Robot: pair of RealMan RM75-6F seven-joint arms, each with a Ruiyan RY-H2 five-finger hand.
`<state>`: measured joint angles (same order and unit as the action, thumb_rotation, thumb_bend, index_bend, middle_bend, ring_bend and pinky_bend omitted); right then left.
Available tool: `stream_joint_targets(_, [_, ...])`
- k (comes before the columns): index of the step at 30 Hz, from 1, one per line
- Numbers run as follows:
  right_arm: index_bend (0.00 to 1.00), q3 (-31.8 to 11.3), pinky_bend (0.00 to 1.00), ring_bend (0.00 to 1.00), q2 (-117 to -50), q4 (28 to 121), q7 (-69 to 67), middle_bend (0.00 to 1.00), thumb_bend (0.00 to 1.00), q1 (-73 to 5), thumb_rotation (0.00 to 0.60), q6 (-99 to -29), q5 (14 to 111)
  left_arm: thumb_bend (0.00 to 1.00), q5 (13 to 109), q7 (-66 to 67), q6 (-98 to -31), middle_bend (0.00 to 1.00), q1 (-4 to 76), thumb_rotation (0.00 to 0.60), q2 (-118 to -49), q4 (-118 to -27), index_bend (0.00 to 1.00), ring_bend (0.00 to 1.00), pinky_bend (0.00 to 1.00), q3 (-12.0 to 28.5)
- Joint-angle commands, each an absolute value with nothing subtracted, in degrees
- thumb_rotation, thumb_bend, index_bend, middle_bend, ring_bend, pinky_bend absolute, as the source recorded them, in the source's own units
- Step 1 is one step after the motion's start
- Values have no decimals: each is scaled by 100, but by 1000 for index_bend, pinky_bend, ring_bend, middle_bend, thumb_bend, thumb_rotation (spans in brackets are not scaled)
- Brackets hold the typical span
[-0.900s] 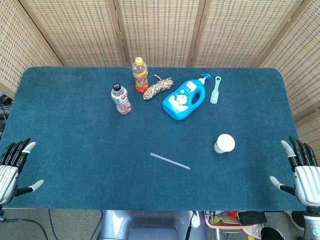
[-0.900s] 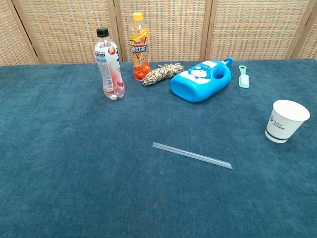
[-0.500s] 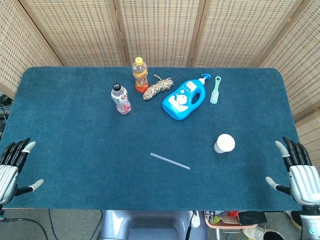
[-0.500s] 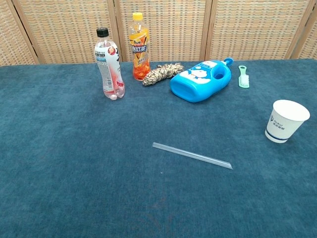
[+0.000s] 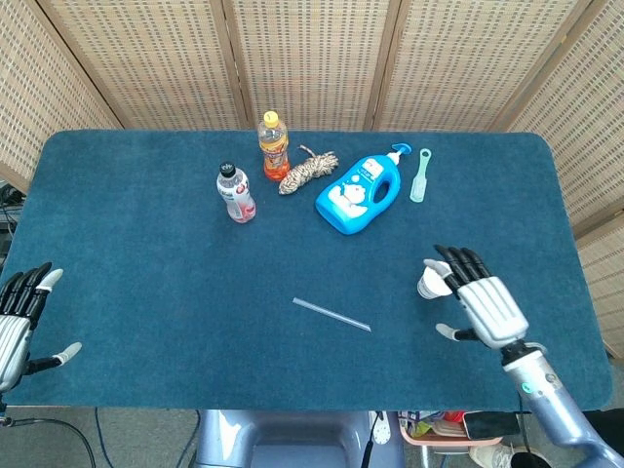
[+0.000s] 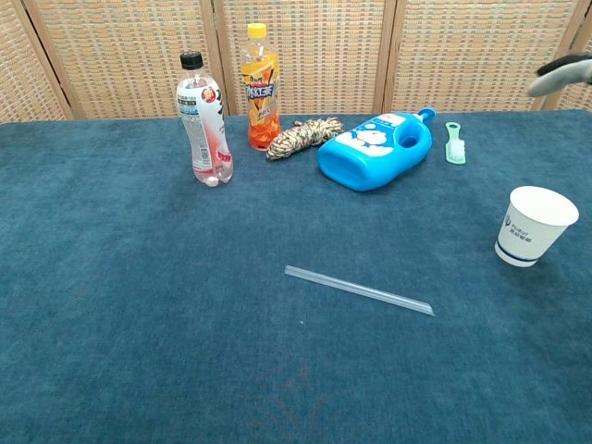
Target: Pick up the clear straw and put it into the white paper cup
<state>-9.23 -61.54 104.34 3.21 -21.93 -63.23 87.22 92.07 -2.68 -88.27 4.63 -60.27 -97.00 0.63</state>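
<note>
Blue-carpeted desk (image 5: 146, 292) carries the thin clear plastic straw (image 5: 331, 315), lying flat left of the white paper cup (image 6: 536, 225); right robot hand (image 5: 485, 300), fingers apart and empty, must next reach the straw

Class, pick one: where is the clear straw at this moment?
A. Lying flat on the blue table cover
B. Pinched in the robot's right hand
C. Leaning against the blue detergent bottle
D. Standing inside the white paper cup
A. The clear straw lies flat on the blue table cover, apart from the white paper cup, with the right hand holding nothing.
</note>
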Motion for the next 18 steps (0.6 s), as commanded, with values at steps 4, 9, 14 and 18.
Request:
stream_joint_targets(4, [294,-1492,0,0,-6813,10945,2291,0,22,-3652,600,-5091,6273,114,9111,-316,-8741,0,506,600,-6009,-9693,0,0,0,101])
stream_joint_targets(9, [332,-1424,0,0,-7488,10769,3632,0,100,-4463,600,-5217,4641,114,9030,-334,-8644,0,558,600,-5995,-9698,0,0,0,134])
stream_joint_targets(14, [363,-1329,0,0,-8104,10512,4380,0,149,-5029,600,-5560,3553,114,8966,-325,-8566,0,595,600,-5981,-9707,0,0,0,154])
stream_joint_targets(18, [401,-1300,0,0,-8609,10317,4547,0,192,-5370,600,-5703,2908,114,8875,-331,-8471,0,637,600,-5972,-9710,0,0,0,180])
